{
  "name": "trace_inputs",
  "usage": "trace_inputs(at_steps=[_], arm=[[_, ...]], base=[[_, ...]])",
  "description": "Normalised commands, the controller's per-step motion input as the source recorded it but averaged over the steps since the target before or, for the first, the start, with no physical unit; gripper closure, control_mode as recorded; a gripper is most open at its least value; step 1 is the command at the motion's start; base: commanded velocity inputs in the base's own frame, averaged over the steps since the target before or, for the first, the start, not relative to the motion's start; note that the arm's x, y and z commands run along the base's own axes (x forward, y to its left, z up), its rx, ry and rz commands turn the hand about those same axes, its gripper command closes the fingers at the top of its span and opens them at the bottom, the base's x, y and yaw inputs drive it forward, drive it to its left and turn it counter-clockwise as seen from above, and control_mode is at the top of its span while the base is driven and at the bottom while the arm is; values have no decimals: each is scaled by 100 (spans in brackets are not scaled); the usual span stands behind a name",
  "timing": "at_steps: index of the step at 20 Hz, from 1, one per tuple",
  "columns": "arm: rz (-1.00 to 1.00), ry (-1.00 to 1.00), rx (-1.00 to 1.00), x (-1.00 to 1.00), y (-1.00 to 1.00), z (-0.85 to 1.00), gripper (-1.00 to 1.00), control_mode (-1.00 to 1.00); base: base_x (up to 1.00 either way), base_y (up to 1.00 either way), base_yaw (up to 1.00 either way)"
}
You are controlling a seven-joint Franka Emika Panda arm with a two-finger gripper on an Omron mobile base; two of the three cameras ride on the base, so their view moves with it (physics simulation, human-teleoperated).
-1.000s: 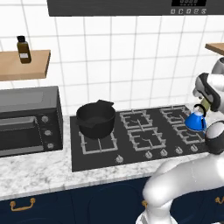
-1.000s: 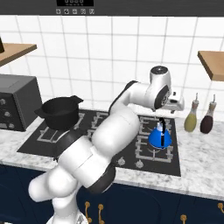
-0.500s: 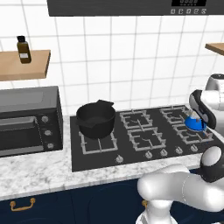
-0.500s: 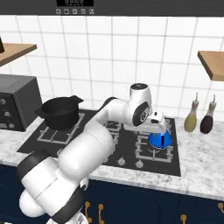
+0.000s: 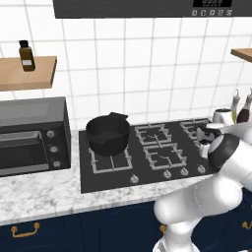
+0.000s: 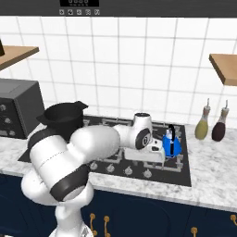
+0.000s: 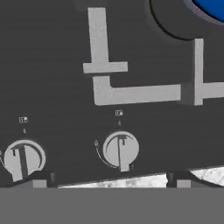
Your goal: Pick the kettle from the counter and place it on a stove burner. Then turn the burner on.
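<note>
The blue kettle (image 6: 171, 146) stands upright on the front right stove burner (image 6: 182, 158) of the black cooktop, with nothing gripping it. My gripper (image 6: 154, 159) hangs low just left of it, over the cooktop's front strip, open and empty. In the hand view my gripper (image 7: 109, 180) has its two dark fingertips (image 7: 39, 180) wide apart, and a round white knob (image 7: 121, 150) lies between and just beyond them. A second knob (image 7: 22, 158) sits to its left. The burner's grey grate bars (image 7: 135, 94) run above the knobs, and the kettle's blue edge (image 7: 213, 6) shows at the top right.
A big black pot (image 5: 108, 134) sits on the left rear burner. A dark toaster oven (image 5: 30, 135) stands on the marble counter (image 5: 34, 193) at left. Two slim bottles (image 6: 202, 126) stand right of the cooktop. Wooden shelves (image 6: 224, 67) hang on the tiled wall.
My hand has come away from above the kettle, moving down and forward to the knob row at the cooktop's front. The kettle stays on its burner.
</note>
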Motion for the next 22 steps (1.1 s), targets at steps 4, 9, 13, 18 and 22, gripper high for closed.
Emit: trace_inputs(at_steps=[4,9,13,18,22], arm=[[2,6,0,18,-13,-14,-100,-100],[0,8,6,-8,-16,-60,-100,-100],[0,1,6,-8,3,-25,-100,-100],[3,0,0,-38,0,-19,-100,-100],[0,0,0,0,6,-5,-100,-100]], base=[[0,0,0],[0,0,0],[0,0,0],[0,0,0],[0,0,0]])
